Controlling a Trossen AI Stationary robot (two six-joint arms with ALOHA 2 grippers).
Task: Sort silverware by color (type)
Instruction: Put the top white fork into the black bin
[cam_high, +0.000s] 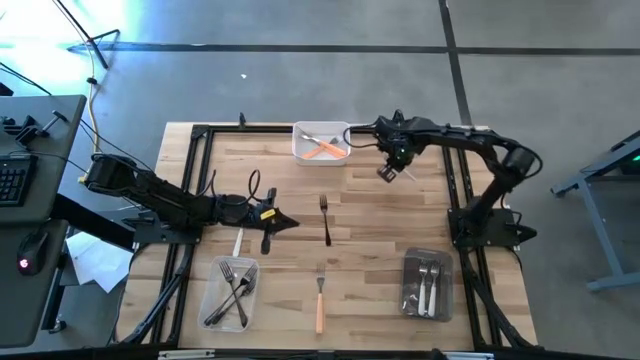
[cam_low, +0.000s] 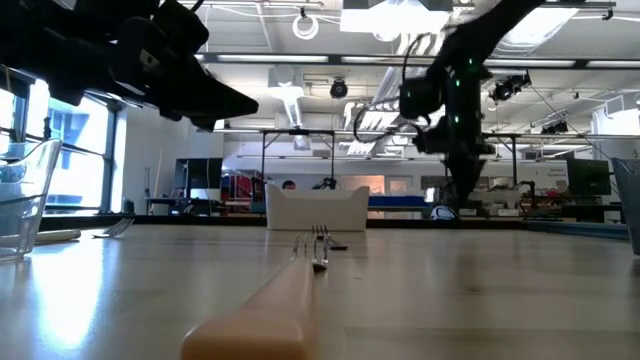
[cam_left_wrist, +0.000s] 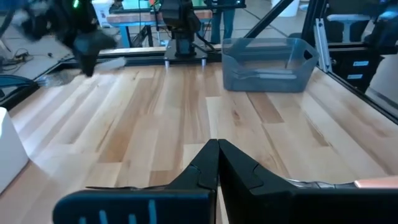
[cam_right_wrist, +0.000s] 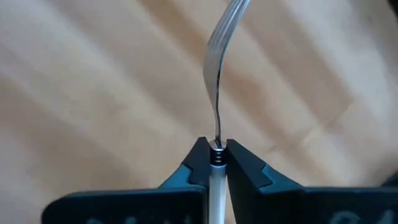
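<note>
Right wrist view: the right gripper (cam_right_wrist: 217, 163) is clamped on a white-handled fork (cam_right_wrist: 217, 93) at the neck, head pointing away over the table (cam_high: 380, 215), near the white tray (cam_high: 305, 148) at the far edge. The left gripper (cam_high: 290, 222) waits shut over the table's left middle. Sorting looks partly done: orange forks in the white tray, metal ones in the near-left tray (cam_high: 205, 300), white-handled ones in the near-right tray (cam_high: 410, 290); a dark fork (cam_high: 325, 218), an orange fork (cam_high: 320, 292) and a white fork (cam_high: 238, 241) lie loose.
</note>
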